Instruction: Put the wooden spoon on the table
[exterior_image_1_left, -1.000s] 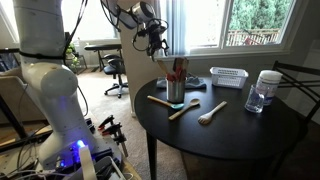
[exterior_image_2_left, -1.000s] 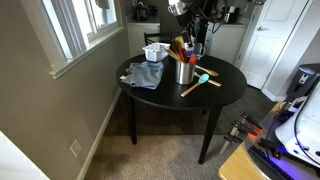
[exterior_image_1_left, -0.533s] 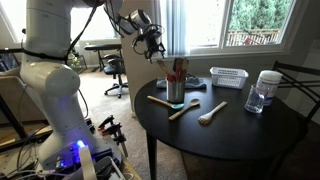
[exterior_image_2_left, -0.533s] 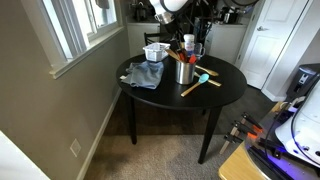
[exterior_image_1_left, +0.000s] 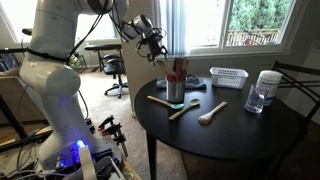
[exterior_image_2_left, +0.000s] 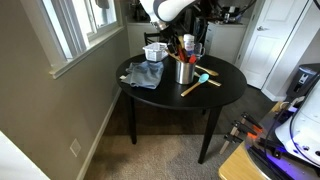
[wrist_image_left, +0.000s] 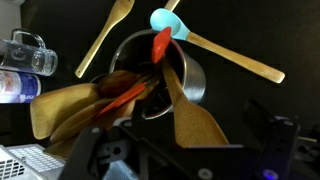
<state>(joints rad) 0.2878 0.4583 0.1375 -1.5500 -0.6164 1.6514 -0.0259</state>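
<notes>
A metal utensil cup (exterior_image_1_left: 176, 92) stands on the round black table (exterior_image_1_left: 240, 135), packed with several wooden and red utensils. It also shows in the wrist view (wrist_image_left: 192, 88). My gripper (exterior_image_1_left: 154, 46) hangs above and to the side of the cup. In the wrist view a medium-brown wooden spoon (wrist_image_left: 185, 105) rises from the cup's rim to between my fingers (wrist_image_left: 185, 128). The fingers stand wide apart, with a dark gap beside the wood. In an exterior view the cup (exterior_image_2_left: 184, 73) is seen with my arm above it.
On the table lie a pale cream spoon (exterior_image_1_left: 212, 112), a turquoise-headed spoon (exterior_image_2_left: 201, 78) and one more wooden utensil (exterior_image_1_left: 160, 100). A white basket (exterior_image_1_left: 228, 76), a glass jar (exterior_image_1_left: 265, 90) and a blue cloth (exterior_image_2_left: 145, 75) are there too. A chair stands at the right.
My arm has swung and the gripper has shifted a little sideways above the cup. The things on the table have not moved.
</notes>
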